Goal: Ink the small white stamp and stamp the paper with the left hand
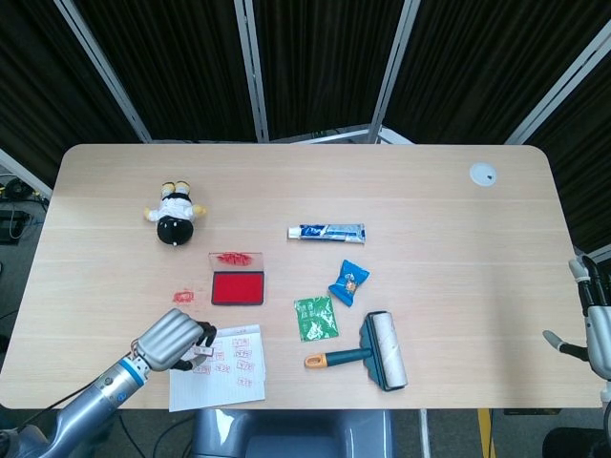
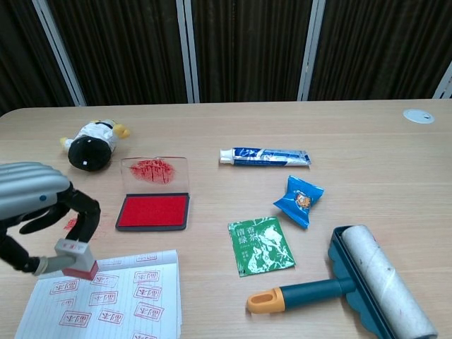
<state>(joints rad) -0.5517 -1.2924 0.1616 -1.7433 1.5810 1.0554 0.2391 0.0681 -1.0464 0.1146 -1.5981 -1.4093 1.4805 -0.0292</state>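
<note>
Left hand point(image 2: 39, 212) had its fingers point(image 2: 83, 212) gripping the small white rectangular stamp point(image 2: 76, 258), poised just above the lined white paper sheet point(image 2: 113, 300), near the open red ink pad point(image 2: 153, 210) on the bench. Stamping step; next needs a straight press down. Right hand point(image 1: 594, 320) idle, fingers open.

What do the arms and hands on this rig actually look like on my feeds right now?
The left hand has a ribbed, silver-grey metallic back with black fingers; its forearm is a smooth silver-grey tube with a blue ring at the wrist. The right hand barely shows at the frame edge: pale grey-white shell with dark parts. No markings are legible.
</note>
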